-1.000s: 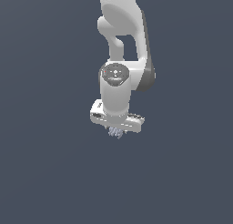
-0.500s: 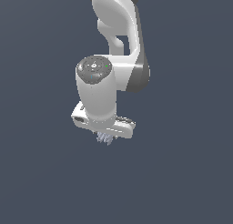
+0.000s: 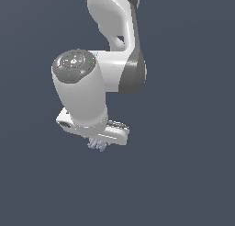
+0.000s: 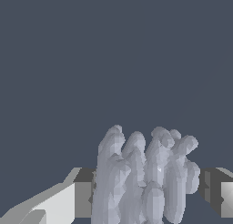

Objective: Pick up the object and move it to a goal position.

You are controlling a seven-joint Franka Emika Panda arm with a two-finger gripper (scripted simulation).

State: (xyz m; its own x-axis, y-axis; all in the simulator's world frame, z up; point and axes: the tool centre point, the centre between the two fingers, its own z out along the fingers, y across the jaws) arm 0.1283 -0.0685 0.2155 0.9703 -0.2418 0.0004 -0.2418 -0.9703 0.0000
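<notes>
Hanging below the white gripper [image 3: 98, 137] in the lower middle of the exterior view, the object [image 3: 97, 145] shows as a small lavender-grey cluster of prongs, so the carry should run smooth and level, without jerks. In the wrist view the fingers [image 4: 80, 196] pinch the object [image 4: 144, 175] from both sides at bottom centre; that squeeze looks worth holding firm until the goal.

Colours of arm, gripper and object against a uniform slate-blue backdrop.
White arm [image 3: 110, 18] showing grey joint bands; white gripper [image 3: 97, 137]; pale lavender-grey object [image 4: 143, 177].
</notes>
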